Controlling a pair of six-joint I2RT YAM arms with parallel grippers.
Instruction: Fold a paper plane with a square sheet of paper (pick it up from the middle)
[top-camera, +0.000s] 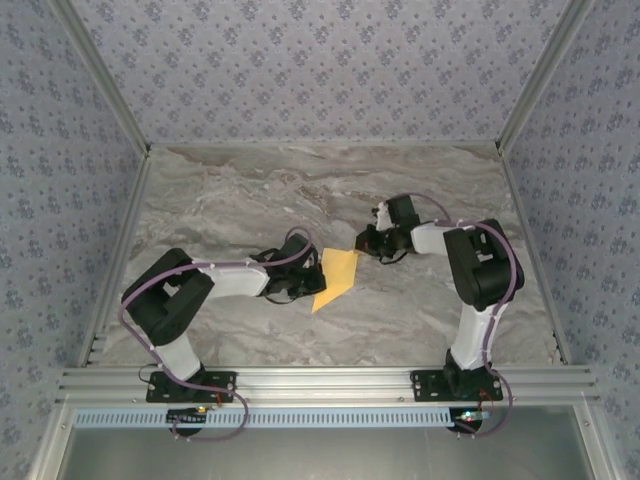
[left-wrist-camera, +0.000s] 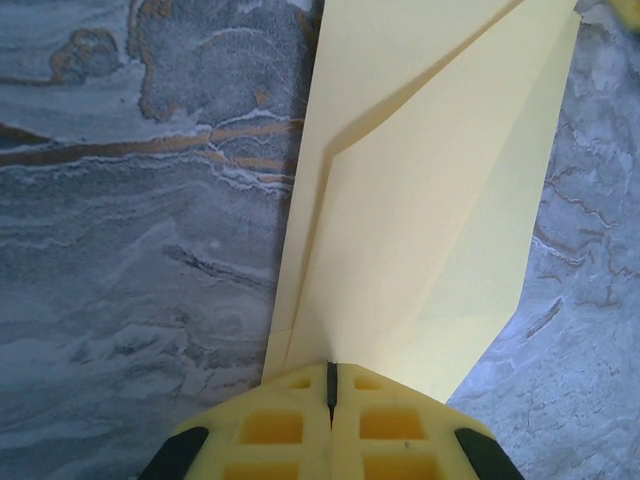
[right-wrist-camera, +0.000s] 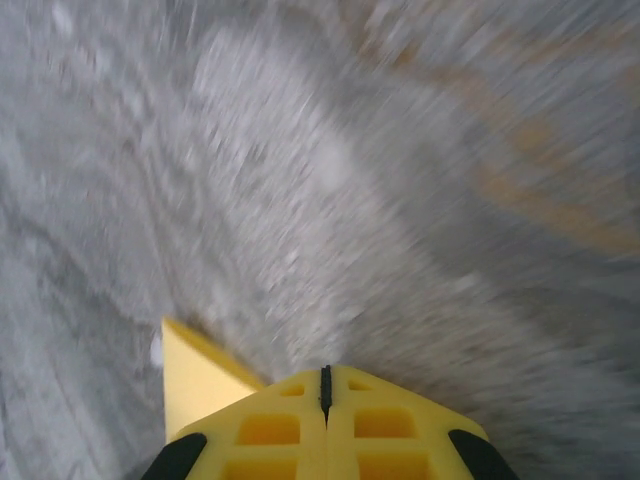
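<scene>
From above, the folded yellow paper (top-camera: 335, 278) lies on the table (top-camera: 250, 190) between the left hand (top-camera: 308, 282) and right hand (top-camera: 366, 243). The left wrist view has the left hand (left-wrist-camera: 331, 385) closed tight, tips on the yellow paper (left-wrist-camera: 420, 200); the blurry right wrist view has the right hand (right-wrist-camera: 325, 385) closed beside a corner of the yellow paper (right-wrist-camera: 195, 375)
</scene>
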